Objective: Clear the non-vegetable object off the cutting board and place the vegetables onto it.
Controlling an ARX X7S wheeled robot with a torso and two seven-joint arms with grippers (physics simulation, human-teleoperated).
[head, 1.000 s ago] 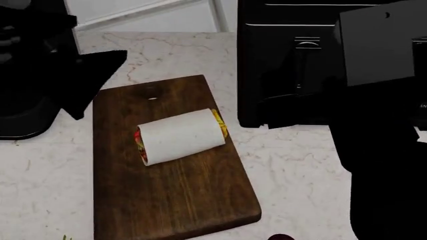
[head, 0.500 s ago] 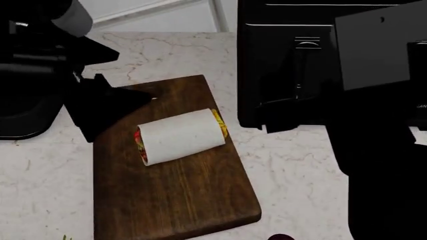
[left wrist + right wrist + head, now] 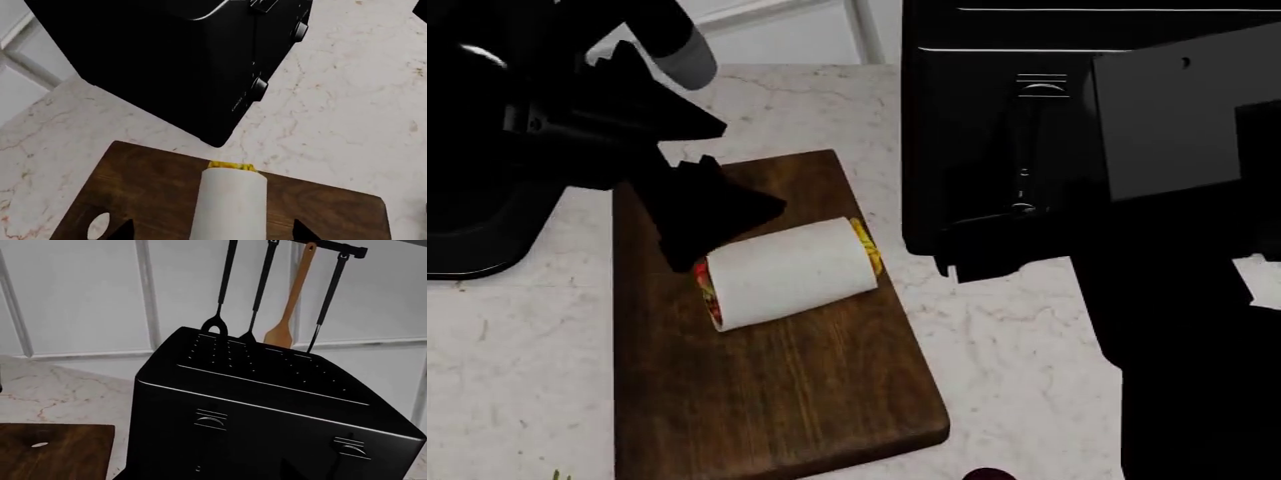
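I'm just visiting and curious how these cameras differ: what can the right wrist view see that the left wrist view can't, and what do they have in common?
Only the right wrist view shows the utensils hanging on a rail, including a wooden spatula, and the black appliance's slotted top. Only the left wrist view shows the white tortilla wrap lying on the board, framed by the left gripper, whose dark fingertips stand apart on either side of it. Both show the black appliance, the dark wooden cutting board with its small hole, and the marble counter.
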